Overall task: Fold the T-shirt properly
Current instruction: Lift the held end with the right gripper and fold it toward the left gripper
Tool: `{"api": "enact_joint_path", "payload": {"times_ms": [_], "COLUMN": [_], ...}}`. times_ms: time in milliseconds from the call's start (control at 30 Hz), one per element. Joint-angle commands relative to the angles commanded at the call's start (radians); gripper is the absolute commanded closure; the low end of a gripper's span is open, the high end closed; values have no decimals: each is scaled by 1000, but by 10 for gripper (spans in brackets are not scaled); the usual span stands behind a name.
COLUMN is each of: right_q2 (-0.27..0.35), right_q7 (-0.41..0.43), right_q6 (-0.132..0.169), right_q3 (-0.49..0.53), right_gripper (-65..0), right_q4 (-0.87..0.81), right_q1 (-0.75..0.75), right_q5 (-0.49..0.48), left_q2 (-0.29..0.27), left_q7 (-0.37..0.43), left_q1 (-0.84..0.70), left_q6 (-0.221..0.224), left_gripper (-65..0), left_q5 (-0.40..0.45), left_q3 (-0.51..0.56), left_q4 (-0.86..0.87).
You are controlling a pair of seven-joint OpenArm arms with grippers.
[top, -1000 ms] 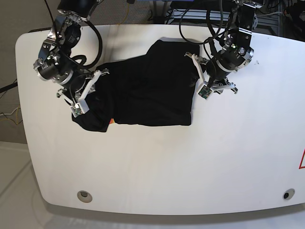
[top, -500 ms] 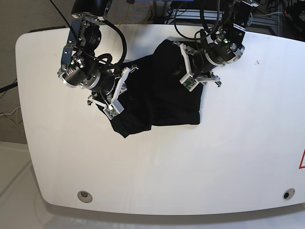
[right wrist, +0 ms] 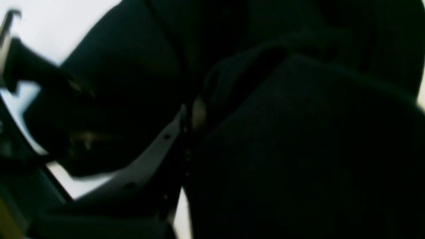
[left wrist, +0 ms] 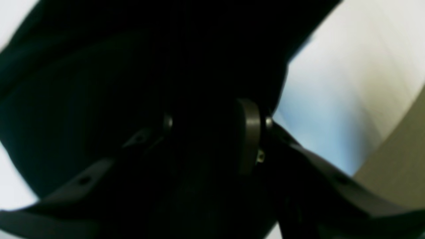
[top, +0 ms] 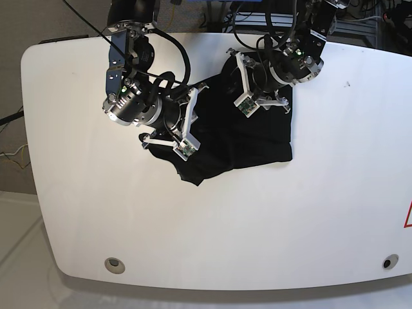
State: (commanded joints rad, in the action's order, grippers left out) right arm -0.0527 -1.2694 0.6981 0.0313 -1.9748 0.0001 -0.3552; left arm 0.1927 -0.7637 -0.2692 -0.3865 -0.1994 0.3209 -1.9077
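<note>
Since 1.0 s ago, both arms have been carried toward the middle of the desk (top: 335, 212), and the T-shirt (top: 238, 138) has been drawn from a wide, flat spread into a narrower, bunched mass between them. Cloth that lay far out on the base view's left has been pulled inward, so that only a drooping corner is left below the right gripper (top: 183, 125).

In the right wrist view, black fabric is seen pressed against one pale finger (right wrist: 156, 146) and fills most of the frame, so the right gripper is judged to be clenched on the T-shirt. In the left wrist view, dark cloth is seen gathered between the 2 finger pads (left wrist: 247, 136) of the left gripper (top: 248, 90), which is likewise judged to be grasping the garment near its far edge.

The 2 holds appear to be kept so that one side can be laid over the other as a fold. The shirt lies on the far half of the desk, partly lifted and rumpled. The fold is judged unfinished, since the layers are not yet flat or aligned.
</note>
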Motion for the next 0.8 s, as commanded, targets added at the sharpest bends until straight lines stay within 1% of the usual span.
{"api": "enact_joint_path", "payload": {"times_ms": [200, 233, 267, 333, 467, 567, 600, 667, 733, 800], "right_q2": [3, 3, 4, 1, -11, -27, -34, -32, -32, -30], "right_q7": [-43, -44, -44, -37, -20, -6, -2, -9, -3, 3], "right_q6": [0, -4, -26, -29, -17, 0, 0, 0, 0, 0], "right_q3": [53, 67, 81, 84, 54, 2, -19, -74, -84, -85], "right_gripper": [0, 0, 0, 0, 0, 0, -11, -131, -188, -228], "right_q4": [9, 15, 20, 23, 34, 48, 55, 63, 68, 69], "right_q1": [2, -2, -6, -3, 9, 23, 30, 40, 45, 52], "right_q5": [-12, -21, -30, -38, -73, -114, -128, -157, -157, -157], "left_q2": [-7, -15, -23, -25, -26, -20, -18, -3, 9, 27], "left_q7": [53, 80, 107, 113, 117, 108, 105, 89, 80, 65], "left_q1": [19, 34, 49, 55, 54, 43, 39, 21, 21, 19], "left_q6": [-17, -19, -21, -21, -14, -7, -5, -4, -6, -8], "left_gripper": [-214, -217, -221, -220, -220, -224, -225, -223, -223, -223], "left_q5": [5, 1, -2, -3, -7, -8, -8, -8, -13, -20], "left_q3": [-31, -45, -59, -59, -56, -60, -63, -53, -52, -50], "left_q4": [94, 158, 222, 233, 218, 172, 153, 110, 83, 48]}}
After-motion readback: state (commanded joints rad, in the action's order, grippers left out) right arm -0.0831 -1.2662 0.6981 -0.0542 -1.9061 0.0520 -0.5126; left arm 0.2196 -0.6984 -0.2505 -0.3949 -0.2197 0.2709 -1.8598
